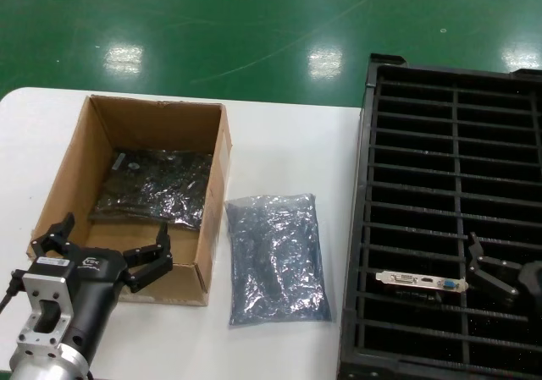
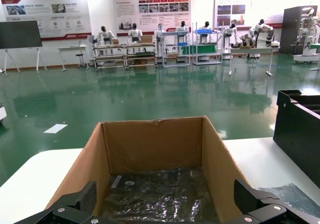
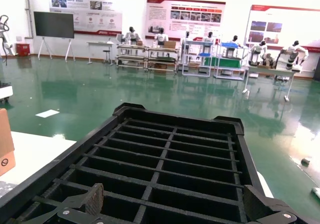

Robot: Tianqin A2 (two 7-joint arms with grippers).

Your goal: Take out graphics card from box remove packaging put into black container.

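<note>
Fingers on your left gripper [image 1: 104, 250] spread wide, empty, at the box's [image 1: 217, 173] near wall; the bagged card [image 1: 157, 186] lies inside. Descend carelessly and you snag cardboard or slip on film. Right gripper [image 1: 495, 272] open over the black container [image 1: 366, 185], beside a graphics card [image 1: 422, 283]; empty packaging [image 1: 276, 256] lies between.

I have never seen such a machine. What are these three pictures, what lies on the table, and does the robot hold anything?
It is a robot with two arms, each ending in a claw. One picture comes from its head, looking down; the other two from cameras on its wrists. On the white table stand a cardboard box with a bagged item inside, an empty plastic bag beside it, and a black crate. A graphics card already sits in one slot. The left claw is open at the box's near wall; the right claw is open over the crate. Neither holds anything.
</note>
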